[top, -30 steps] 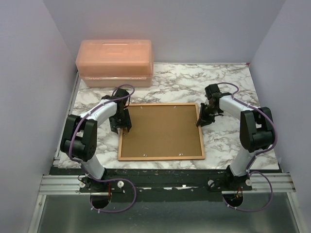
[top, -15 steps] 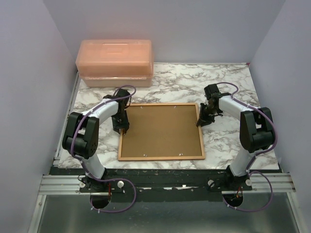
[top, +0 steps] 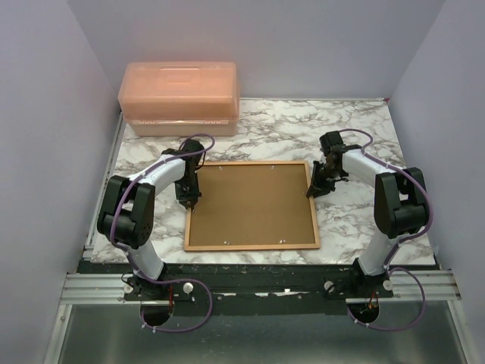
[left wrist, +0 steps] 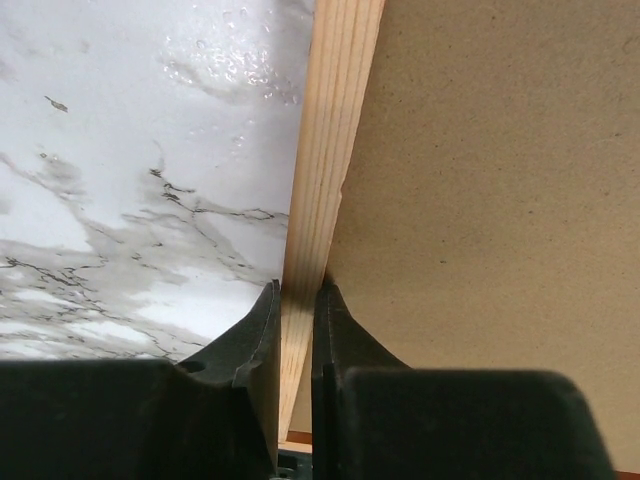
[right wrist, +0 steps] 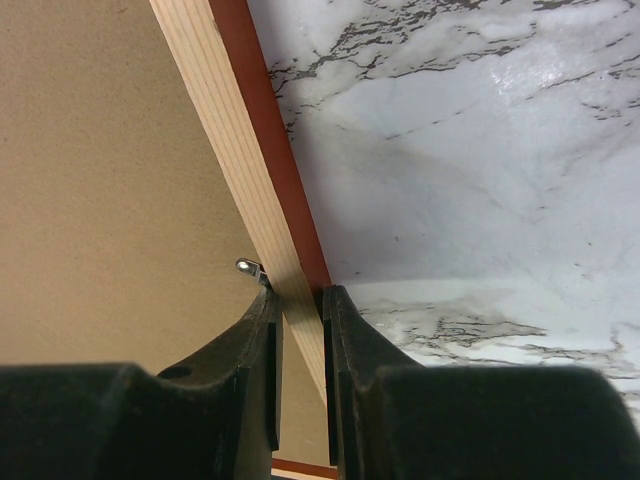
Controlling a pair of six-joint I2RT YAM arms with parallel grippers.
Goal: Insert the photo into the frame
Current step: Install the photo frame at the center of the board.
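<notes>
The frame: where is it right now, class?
Top view: the frame lies centred on the table, left gripper clamping its left rail, right gripper its right.

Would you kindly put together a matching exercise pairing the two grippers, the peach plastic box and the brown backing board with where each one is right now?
Column one:
1. left gripper
2. right gripper
3. plastic box
4. backing board

Column two:
a. at the far left corner of the table
b. shut on the right border of the frame
c. lying inside the frame's border
d. shut on the frame's left border

Pairs: 1-d, 2-b, 3-a, 4-c.
</notes>
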